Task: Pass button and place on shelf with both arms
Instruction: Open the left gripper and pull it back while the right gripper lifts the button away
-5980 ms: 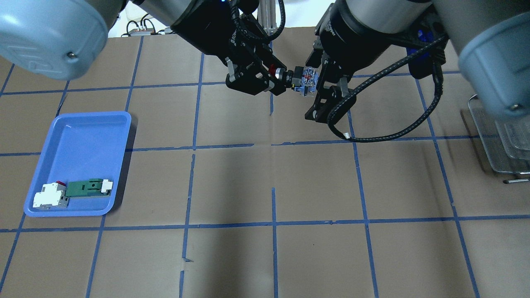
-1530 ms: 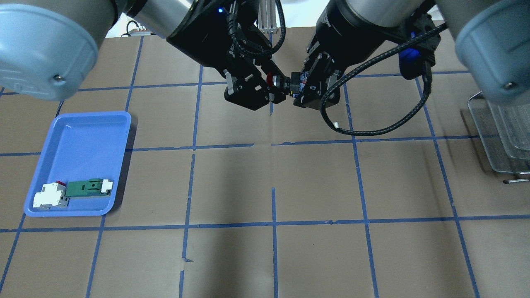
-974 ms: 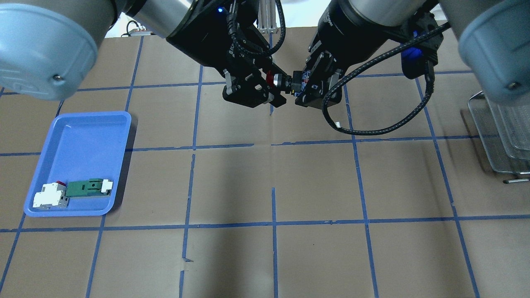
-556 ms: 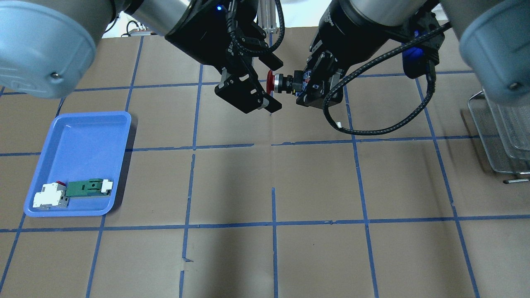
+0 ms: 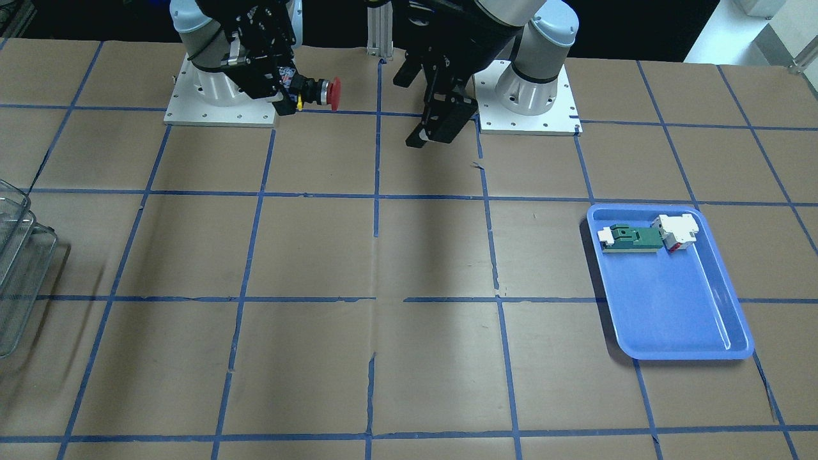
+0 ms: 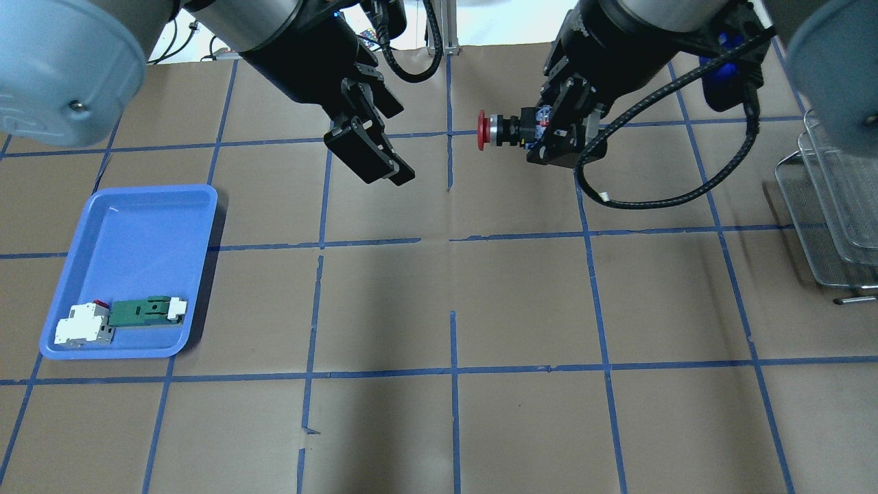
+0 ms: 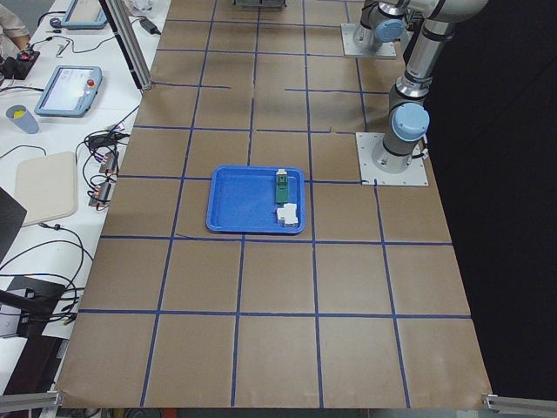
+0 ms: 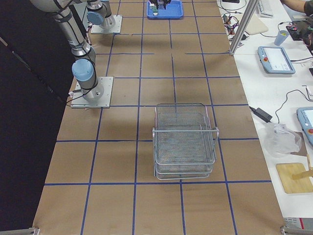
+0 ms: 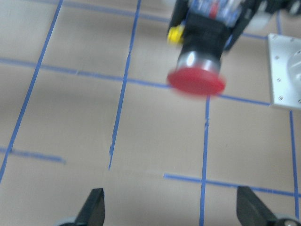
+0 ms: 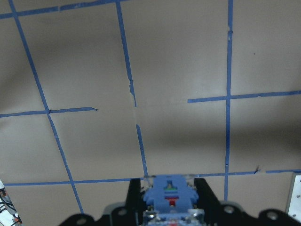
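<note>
tray (image 6: 137, 219) of shallow blue plastic is lying at the left of the overhead view on the brown, blue-taped tabletop (image 6: 453, 295). it is carrying 2 parts at its lower end in that view: a white-and-red block (image 6: 82, 324) and, right against it, a green-and-white block (image 6: 140, 312).

further right, the left gripper (image 6: 401, 144) is hanging above the tabletop with its jaws standing wide apart and nothing between them. in the left wrist view its fingertips (image 9: 94, 207) are showing at the bottom corners with only taped paper between them. ahead of them the button (image 9: 200, 61) is appearing blurred, its red head facing the camera.

right of the middle line, the button (image 6: 504, 130) is being held in the air, lying level, with its red mushroom head pointing toward the left gripper and well apart from it. the right gripper (image 6: 542, 134) is clamping it by the blue-and-clear rear block. in the right wrist view the button (image 10: 170, 194) is showing that blue rear end pinched between the 2 fingers. the front-facing view is showing the same button (image 5: 319, 92) sticking out sideways from the right gripper, near that arm's base plate.

at the far right edge, the wire-mesh shelf (image 6: 833, 226) is standing on the tabletop, well apart from the right gripper. the exterior right view is showing its stacked tiers (image 8: 185, 142).
</note>
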Robot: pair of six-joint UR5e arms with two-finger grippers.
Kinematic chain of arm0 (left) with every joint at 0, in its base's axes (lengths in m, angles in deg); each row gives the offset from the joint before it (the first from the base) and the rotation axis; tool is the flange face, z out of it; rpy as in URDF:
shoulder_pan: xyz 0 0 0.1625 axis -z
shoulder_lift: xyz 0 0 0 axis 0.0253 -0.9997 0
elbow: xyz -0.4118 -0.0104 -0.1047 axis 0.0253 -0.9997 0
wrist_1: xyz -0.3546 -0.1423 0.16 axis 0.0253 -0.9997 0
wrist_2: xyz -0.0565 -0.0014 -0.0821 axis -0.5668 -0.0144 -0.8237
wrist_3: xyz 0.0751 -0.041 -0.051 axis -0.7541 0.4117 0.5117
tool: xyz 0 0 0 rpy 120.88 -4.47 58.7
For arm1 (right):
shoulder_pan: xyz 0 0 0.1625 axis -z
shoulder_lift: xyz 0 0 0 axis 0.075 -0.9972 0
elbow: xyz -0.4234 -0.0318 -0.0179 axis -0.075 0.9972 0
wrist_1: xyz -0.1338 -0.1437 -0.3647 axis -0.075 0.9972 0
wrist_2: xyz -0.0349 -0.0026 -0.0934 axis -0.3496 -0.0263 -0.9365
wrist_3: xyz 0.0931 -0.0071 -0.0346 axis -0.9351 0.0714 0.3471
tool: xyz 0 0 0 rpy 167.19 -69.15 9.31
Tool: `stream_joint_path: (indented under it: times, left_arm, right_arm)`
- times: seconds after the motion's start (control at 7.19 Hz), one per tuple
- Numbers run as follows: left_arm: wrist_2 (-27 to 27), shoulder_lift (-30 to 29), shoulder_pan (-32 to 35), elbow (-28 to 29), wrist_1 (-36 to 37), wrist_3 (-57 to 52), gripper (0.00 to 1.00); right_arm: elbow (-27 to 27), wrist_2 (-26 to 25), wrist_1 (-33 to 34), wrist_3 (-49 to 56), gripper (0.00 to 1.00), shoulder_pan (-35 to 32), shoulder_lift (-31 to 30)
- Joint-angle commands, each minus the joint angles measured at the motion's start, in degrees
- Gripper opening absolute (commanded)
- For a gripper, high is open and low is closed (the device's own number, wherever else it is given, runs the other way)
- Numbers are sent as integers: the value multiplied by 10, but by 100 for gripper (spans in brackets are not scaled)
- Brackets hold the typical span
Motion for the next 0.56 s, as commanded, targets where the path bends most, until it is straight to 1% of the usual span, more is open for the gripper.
stream_joint_path:
  times: [0.0,0.14,0.28,0.42]
  left_arm:
    - [137,-2,-9,7,-24,69,100]
    - [174,2,-30,6,-25,93,100]
    - [204,10,-47,5,-25,101,100]
    - [224,14,-62,6,-25,159,100]
  right_arm:
    - [-2,-16,-18,154,0,84,0]
    - [-1,-30,-40,277,0,148,1]
    - [-2,-37,-47,394,0,221,4]
    - [-4,-39,-57,499,0,285,5]
